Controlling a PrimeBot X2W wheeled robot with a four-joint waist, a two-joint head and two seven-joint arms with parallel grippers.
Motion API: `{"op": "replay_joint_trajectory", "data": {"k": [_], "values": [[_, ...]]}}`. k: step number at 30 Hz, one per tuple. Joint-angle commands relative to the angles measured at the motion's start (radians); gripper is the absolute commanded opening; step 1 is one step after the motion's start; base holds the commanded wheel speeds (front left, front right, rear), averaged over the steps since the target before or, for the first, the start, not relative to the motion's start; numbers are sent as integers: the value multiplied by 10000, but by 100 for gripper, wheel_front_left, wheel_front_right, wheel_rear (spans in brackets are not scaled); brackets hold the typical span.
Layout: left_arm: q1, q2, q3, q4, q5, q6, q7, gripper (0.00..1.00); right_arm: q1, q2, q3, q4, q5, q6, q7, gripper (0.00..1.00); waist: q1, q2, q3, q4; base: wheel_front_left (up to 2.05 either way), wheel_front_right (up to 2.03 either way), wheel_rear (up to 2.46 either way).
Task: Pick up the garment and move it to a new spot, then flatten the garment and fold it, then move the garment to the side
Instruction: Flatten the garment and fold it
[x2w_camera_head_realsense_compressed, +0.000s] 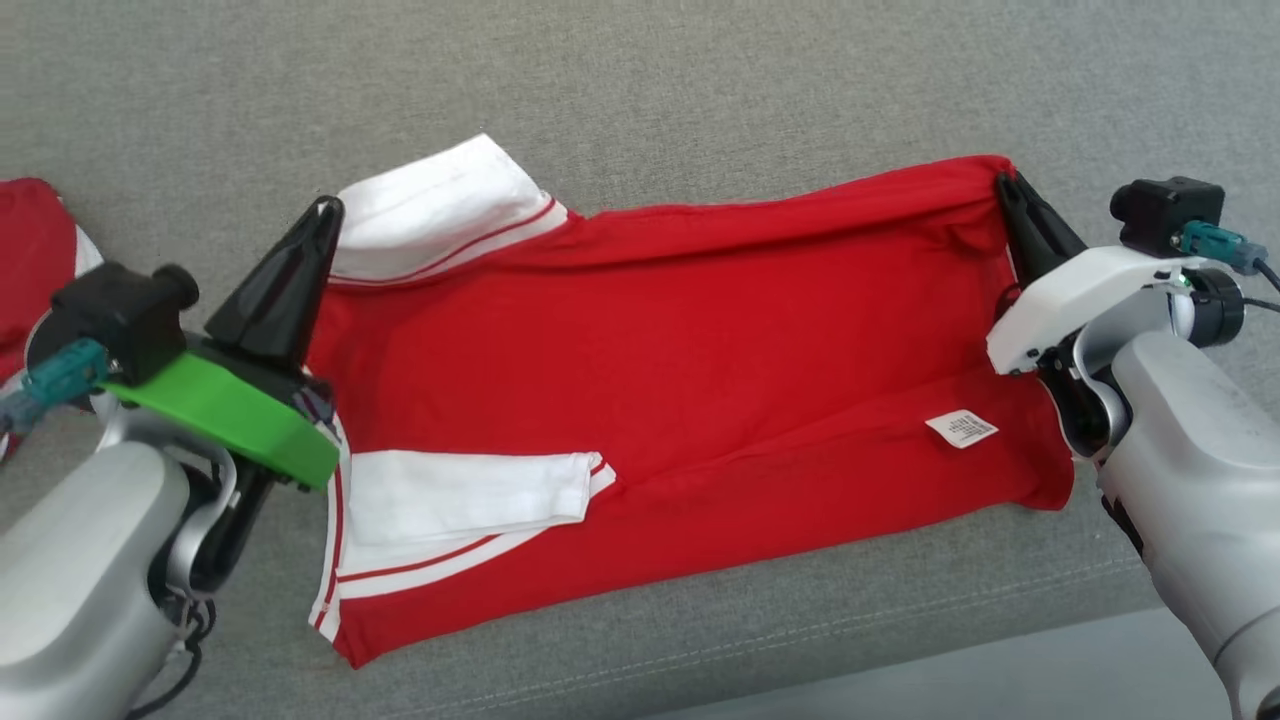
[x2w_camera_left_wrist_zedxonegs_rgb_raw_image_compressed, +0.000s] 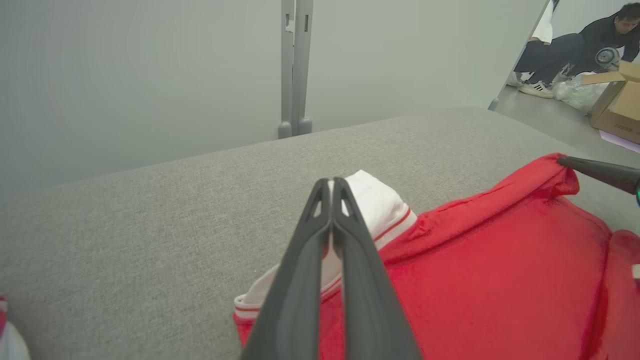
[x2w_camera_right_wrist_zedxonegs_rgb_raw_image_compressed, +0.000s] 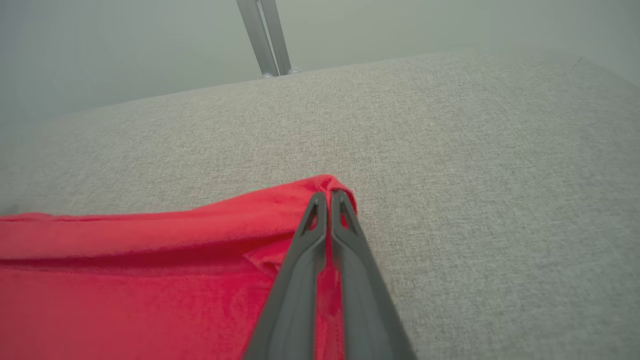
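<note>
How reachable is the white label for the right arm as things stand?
Probably yes, once freed: the label lies bare on the garment close to the right gripper, nothing over it. But that gripper is shut on the garment's far corner.

Garment (x2w_camera_head_realsense_compressed: 680, 340): red jersey with white, red-striped trim, spread wide from 9 to 3 o'clock on a grey upholstered surface (x2w_camera_head_realsense_compressed: 640, 70). Folded lengthwise, far edge creased and raised. One white sleeve (x2w_camera_head_realsense_compressed: 440, 205) at 10 o'clock; second sleeve (x2w_camera_head_realsense_compressed: 460, 490) folded inward at 8 o'clock. White care label (x2w_camera_head_realsense_compressed: 961, 428) at 4 o'clock.
</note>
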Motion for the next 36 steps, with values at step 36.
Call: {"op": "replay_joint_trajectory", "data": {"k": [36], "values": [[5249,-2562,2187,9,2238,-245,-40,0,3936,-805,-1135,-1828,1063,-14,-32,0,1,0,-1424,910,0,0,0]]}}
